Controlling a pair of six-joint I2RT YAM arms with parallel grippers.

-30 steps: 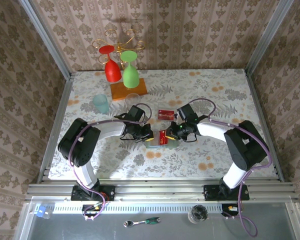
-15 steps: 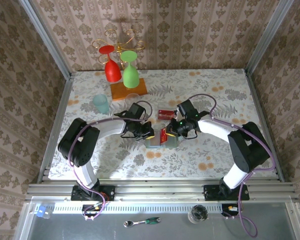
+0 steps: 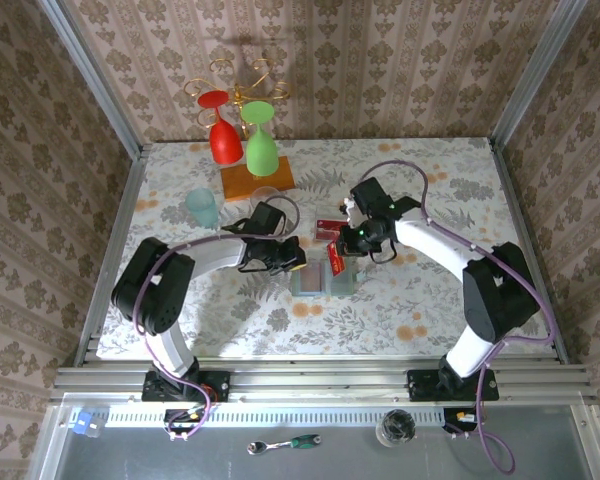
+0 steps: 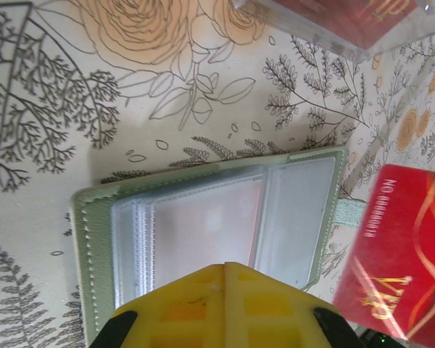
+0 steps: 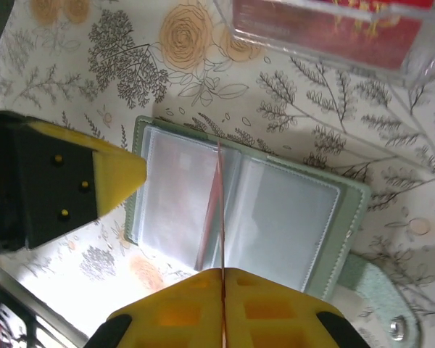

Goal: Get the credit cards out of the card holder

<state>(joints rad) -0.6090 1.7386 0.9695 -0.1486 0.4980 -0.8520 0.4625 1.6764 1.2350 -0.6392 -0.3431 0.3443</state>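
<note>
— Flowered tablecloth (image 3: 430,300), patterned walls (image 3: 380,70) all round. Starting at the left: anything different near the teal cup (image 3: 202,207)?

— Nothing worth noting there. Further right, seems to hover just above the card holder (image 4: 196,225) with the left gripper (image 4: 225,272), fingers pressed together, tip at the holder's left edge.

— And the holder itself?

— Lies open on the cloth between both arms, clear sleeves facing up. Hard to rule out more cards inside, with only a faint pink tint behind the plastic.

— Then the change?

— Comes further right. Pinches one red credit card (image 4: 399,254) edge-on in the right gripper (image 5: 222,274), and has lifted it. Lay low against the sleeves a second ago. Now hangs clear above the open holder, touching none of it, carried a little toward the far side of the table.

— Meaning for the job?

— Counts as one card out, by the look of it. Probably heads next for the clear plastic tray (image 5: 428,51) just beyond the holder, to join the red cards (image 5: 319,29) already lying in it. Worth keeping the left tip close meanwhile, against sliding or folding shut. Worth a gentle carry too, given so thin a card in so narrow a pinch.
</note>
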